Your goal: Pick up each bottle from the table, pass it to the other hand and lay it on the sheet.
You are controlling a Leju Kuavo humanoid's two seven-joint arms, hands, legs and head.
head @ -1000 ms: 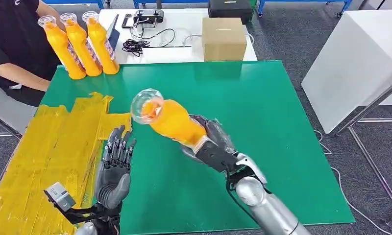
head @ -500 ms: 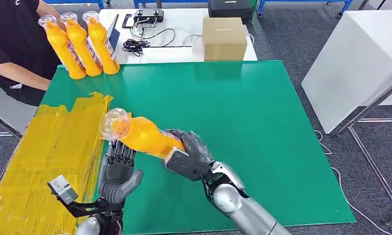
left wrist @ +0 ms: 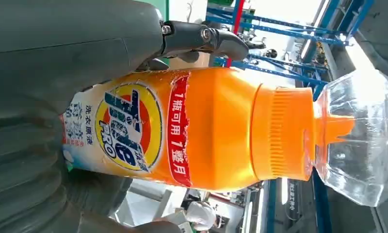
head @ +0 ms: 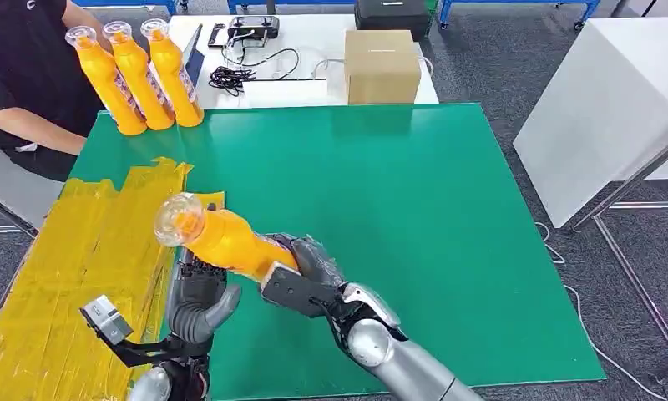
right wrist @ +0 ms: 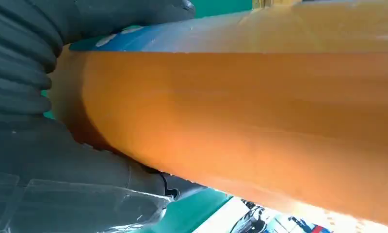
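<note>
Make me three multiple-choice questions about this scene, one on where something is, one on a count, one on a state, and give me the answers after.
1. Where do the upright orange bottles stand?
A. on the yellow sheet
B. at the green table's far left corner
C. on the cardboard box

2. How many orange bottles stand there?
A. two
B. three
C. five

3. What is the right hand doing?
A. gripping an orange detergent bottle
B. resting flat on the table
C. holding the box

Answers: 1 B, they stand on the green table beyond the yellow sheet. 2 B, three caps show side by side. 3 A, its fingers wrap the bottle's lower body to the right of the left hand.
</note>
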